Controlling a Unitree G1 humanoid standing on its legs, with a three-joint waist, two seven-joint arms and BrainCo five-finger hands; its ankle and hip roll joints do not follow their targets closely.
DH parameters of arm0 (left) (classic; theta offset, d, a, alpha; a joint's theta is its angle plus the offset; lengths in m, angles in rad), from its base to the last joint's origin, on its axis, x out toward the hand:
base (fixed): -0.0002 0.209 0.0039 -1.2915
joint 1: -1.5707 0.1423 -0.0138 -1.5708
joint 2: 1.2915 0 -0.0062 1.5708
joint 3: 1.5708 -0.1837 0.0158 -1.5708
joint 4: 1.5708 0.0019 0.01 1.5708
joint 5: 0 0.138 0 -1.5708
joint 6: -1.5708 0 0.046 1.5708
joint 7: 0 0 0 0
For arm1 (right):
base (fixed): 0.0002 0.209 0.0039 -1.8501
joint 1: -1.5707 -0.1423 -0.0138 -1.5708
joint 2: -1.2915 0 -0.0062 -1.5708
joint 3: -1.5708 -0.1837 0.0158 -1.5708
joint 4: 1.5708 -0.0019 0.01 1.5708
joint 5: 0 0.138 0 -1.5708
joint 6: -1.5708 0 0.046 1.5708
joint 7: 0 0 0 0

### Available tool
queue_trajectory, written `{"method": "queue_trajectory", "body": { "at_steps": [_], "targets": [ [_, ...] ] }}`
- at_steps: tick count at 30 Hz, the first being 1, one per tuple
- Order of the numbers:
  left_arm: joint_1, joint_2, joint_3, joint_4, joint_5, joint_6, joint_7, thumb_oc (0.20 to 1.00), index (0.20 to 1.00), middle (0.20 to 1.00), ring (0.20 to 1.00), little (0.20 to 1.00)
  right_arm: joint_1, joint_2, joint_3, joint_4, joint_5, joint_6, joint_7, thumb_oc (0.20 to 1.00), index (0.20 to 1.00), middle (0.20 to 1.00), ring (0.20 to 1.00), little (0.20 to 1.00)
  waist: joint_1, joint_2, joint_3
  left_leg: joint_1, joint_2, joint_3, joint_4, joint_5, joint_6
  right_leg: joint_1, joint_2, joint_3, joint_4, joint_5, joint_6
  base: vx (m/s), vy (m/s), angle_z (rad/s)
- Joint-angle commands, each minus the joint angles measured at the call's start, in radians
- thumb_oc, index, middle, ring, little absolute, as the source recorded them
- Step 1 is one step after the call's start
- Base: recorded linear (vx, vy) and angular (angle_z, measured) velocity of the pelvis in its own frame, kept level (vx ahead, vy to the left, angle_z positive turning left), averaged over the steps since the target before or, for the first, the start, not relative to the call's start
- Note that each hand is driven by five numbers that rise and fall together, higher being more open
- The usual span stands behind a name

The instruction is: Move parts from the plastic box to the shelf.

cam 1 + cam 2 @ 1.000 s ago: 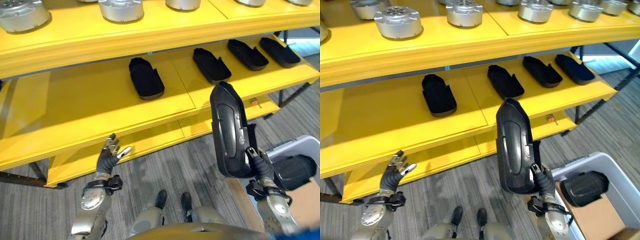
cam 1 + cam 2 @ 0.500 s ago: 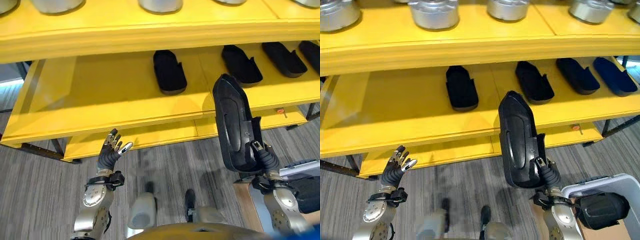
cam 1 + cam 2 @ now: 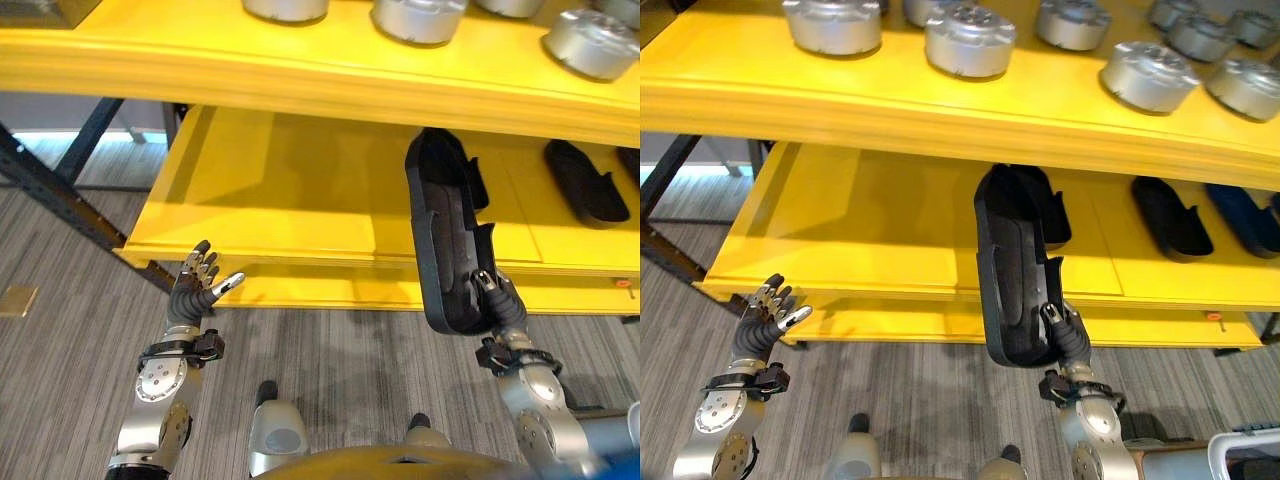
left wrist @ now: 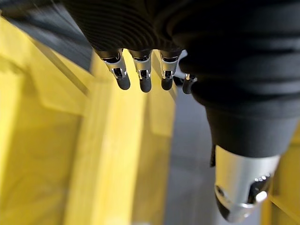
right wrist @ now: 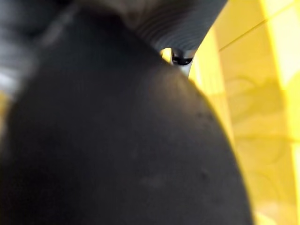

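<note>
My right hand (image 3: 497,305) has its fingers curled round the lower end of a long black part (image 3: 443,245), which I hold upright, its hollow side facing me and its top end reaching up in front of the yellow shelf (image 3: 300,200). In the right wrist view the part's dark back (image 5: 117,150) lies right against the palm, with the yellow board showing past it.

My left hand (image 3: 195,290) is raised low on my left side, in front of the shelf's front edge, holding nothing; its fingers are loosely spread and only slightly bent, with the thumb set apart. In the left wrist view the fingers (image 4: 140,75) point toward the yellow boards without touching them.

On the middle board, another black part (image 3: 1048,205) lies just behind the one I hold, and three more (image 3: 1170,215) (image 3: 1250,220) lie further to my right. On the top board stands a row of round silver metal parts (image 3: 970,40). At the lower right a corner of the plastic box (image 3: 1245,455) shows on the grey floor (image 3: 70,350).
</note>
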Motion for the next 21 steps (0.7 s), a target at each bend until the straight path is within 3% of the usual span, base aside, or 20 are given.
{"method": "queue_trajectory", "body": {
  "at_steps": [1, 11, 15, 21],
  "targets": [
    [0.028, -0.024, -0.013, -0.065, -0.001, -0.04, 0.013, 1.0, 1.0, 1.0, 1.0, 1.0, -0.078, -0.082, -0.024, -0.088, 0.064, -0.064, 0.006, 0.2, 0.2, 0.2, 0.2, 0.2, 0.009, 0.039, -0.03, 0.003, -0.011, 0.053, -0.097, 0.066, 0.062, 0.023, 0.005, -0.022, 0.063, -0.138, 0.044, 0.03, 0.087, 0.23],
    [0.018, -0.002, -0.057, -0.069, -0.023, -0.006, 0.018, 1.0, 1.0, 1.0, 1.0, 1.0, -0.388, -0.076, 0.156, -0.013, 0.133, -0.034, -0.055, 0.2, 0.2, 0.2, 0.2, 0.2, 0.15, -0.004, -0.024, -0.071, -0.071, -0.022, -0.08, 0.063, 0.073, 0.057, -0.019, -0.132, 0.029, -0.107, 0.055, -0.01, 0.022, 0.28],
    [-0.004, 0.012, -0.08, -0.074, -0.036, -0.001, 0.029, 1.0, 1.0, 1.0, 1.0, 1.0, -0.495, -0.043, 0.191, 0.062, 0.139, -0.037, -0.111, 0.2, 0.2, 0.2, 0.2, 0.2, 0.184, -0.005, -0.007, -0.107, -0.089, -0.049, -0.057, 0.063, 0.074, 0.055, -0.021, -0.157, 0.04, -0.112, 0.051, -0.07, -0.001, 0.33],
    [-0.041, 0.044, -0.126, -0.093, -0.066, -0.005, 0.062, 1.0, 1.0, 1.0, 1.0, 1.0, -0.733, -0.017, 0.221, 0.238, 0.129, -0.033, -0.227, 0.2, 0.2, 0.2, 0.2, 0.2, 0.238, 0.03, 0.08, -0.17, -0.103, -0.075, -0.004, 0.056, 0.081, 0.0, -0.024, -0.172, 0.105, -0.134, 0.036, -0.11, 0.019, 0.17]
  ]
}}
